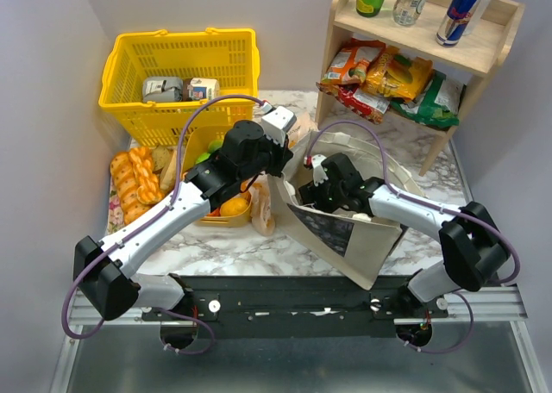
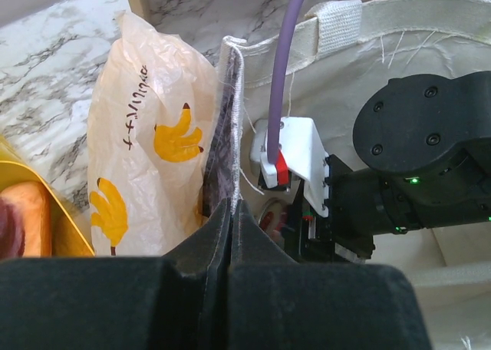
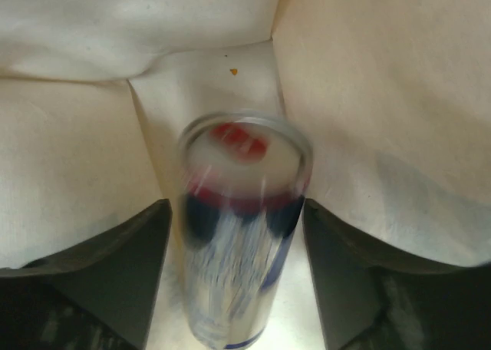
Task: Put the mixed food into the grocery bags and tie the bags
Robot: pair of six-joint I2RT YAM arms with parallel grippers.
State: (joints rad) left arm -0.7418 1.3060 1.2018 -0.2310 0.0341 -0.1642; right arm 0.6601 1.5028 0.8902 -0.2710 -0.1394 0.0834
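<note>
Here the can (image 3: 242, 235) stands between the right end effector's (image 3: 234, 208) parted fingers (image 3: 115, 288).

Can (image 3: 242, 227) inside tote (image 1: 379, 242), plastic bag (image 2: 146, 135) left of tote, basket (image 1: 181, 74) behind

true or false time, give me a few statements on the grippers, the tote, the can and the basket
1. The left gripper is shut on the rim of the canvas tote. True.
2. The right gripper is outside the tote. False: it is inside, with the drink can between its spread fingers.
3. The peach bag has banana prints. True.
4. The yellow basket sits on the wooden shelf. False: it stands on the table, left of the shelf.
</note>
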